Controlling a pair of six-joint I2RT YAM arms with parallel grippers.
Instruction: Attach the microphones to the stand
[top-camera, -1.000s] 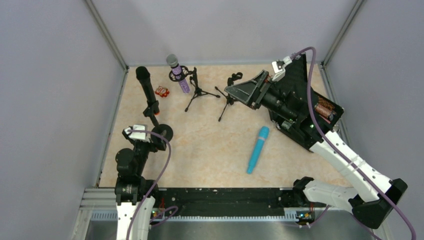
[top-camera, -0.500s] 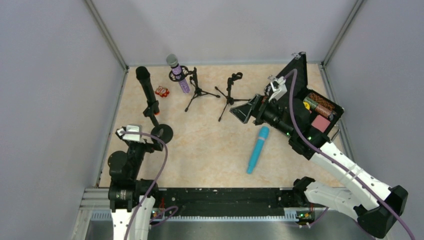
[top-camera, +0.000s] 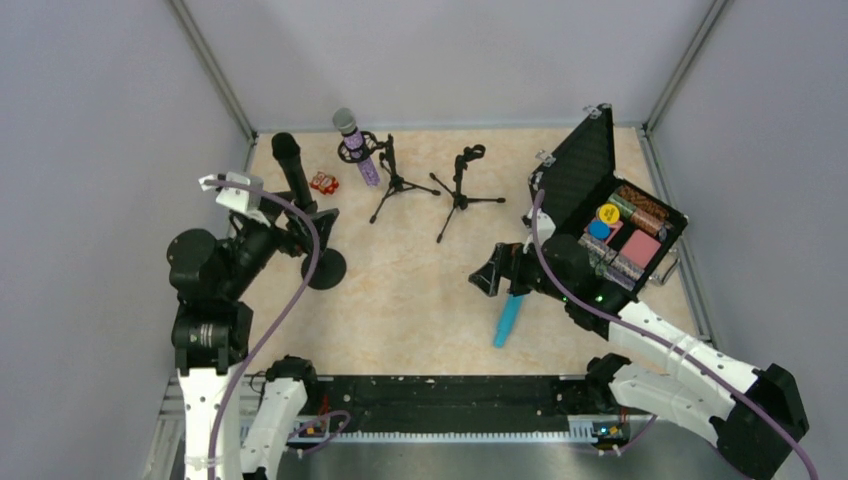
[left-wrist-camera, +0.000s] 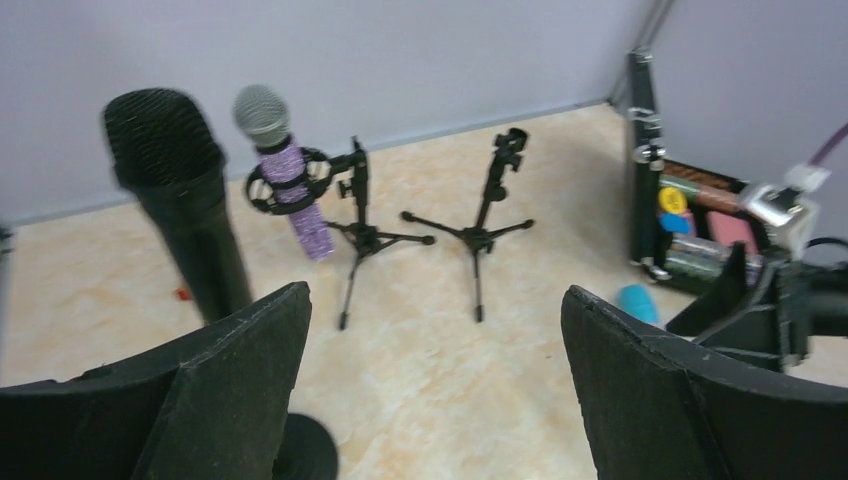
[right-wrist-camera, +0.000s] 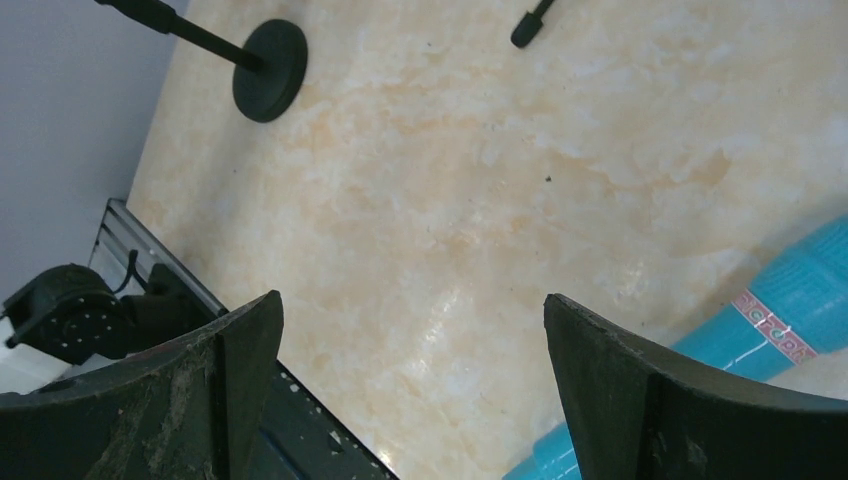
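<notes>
The turquoise microphone lies flat on the table, and its upper end is hidden under my right gripper. That gripper is open, and the microphone lies just outside its right finger. The black microphone stands upright on a round-based stand. My left gripper hovers open beside its lower part. The glittery purple microphone sits clipped in a tripod stand. A second tripod stand holds nothing. In the left wrist view the black microphone is beyond the left finger.
An open black case with coloured items inside stands at the back right, close behind the right arm. A small red object lies near the black microphone. Grey walls enclose the table on three sides.
My right arm swung from the case down and forward until it was over the turquoise microphone. My left arm rose and moved back toward the black microphone's stand. Both grippers stayed open.
</notes>
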